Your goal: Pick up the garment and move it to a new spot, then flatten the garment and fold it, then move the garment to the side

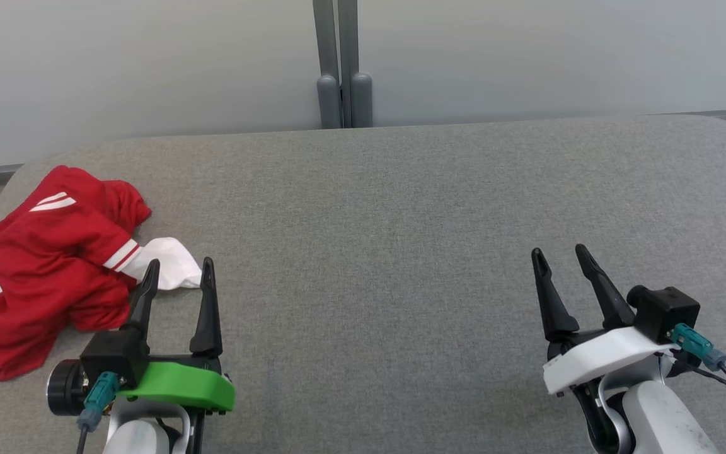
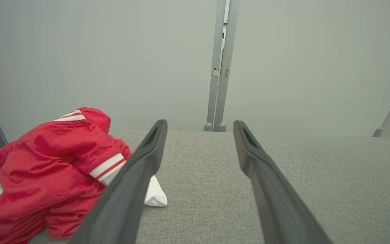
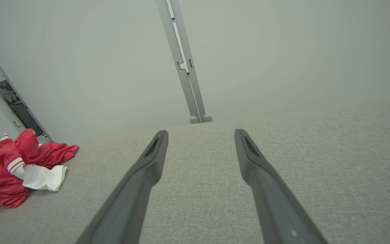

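Red garment lies crumpled at the table's left edge, just beside the left gripper, both it and the right gripper spread and empty; looks light, limp, probably slick—pinch a raised fold.

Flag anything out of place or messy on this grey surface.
The red garment lies crumpled in a heap at the left end of the grey surface, a white part poking out toward the left end effector. Nothing else stands out.

The garment lies on the table's left end.
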Tool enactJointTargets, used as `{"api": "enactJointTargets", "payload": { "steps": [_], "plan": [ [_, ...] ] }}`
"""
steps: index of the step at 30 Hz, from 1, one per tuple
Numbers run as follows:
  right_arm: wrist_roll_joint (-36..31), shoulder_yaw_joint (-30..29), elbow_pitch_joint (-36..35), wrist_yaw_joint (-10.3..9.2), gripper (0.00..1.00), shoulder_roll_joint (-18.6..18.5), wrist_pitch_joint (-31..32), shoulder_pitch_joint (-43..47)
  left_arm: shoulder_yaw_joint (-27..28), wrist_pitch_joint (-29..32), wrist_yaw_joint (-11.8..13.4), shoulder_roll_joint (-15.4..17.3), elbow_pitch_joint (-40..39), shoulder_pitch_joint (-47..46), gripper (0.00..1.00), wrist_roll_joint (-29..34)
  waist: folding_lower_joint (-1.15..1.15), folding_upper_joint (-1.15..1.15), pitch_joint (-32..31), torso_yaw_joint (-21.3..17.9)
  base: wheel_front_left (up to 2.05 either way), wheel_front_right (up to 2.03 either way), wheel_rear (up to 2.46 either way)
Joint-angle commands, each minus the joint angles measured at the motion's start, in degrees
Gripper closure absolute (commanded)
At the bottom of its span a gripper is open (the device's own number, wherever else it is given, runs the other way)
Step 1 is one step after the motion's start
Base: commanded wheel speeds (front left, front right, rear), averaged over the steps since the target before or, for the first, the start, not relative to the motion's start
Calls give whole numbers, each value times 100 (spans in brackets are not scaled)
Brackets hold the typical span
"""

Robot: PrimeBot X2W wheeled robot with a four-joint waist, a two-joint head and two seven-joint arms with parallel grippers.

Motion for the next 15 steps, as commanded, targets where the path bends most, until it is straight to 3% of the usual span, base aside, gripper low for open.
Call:
{"api": "enactJointTargets", "payload": {
  "steps": [1, 15],
  "plan": [
    [-126, 13, -1, 0, 0, -20, -59, -97, -17, -59, 36, 40, -22, -111, 0, 110, 0, 0, 1, 2, 0, 0, 0],
    [-411, 13, -16, 0, 0, 2, -152, -81, -76, -151, 38, 41, -16, -109, 0, 398, 0, 0, 14, 36, 0, 0, 0]
  ]
}}
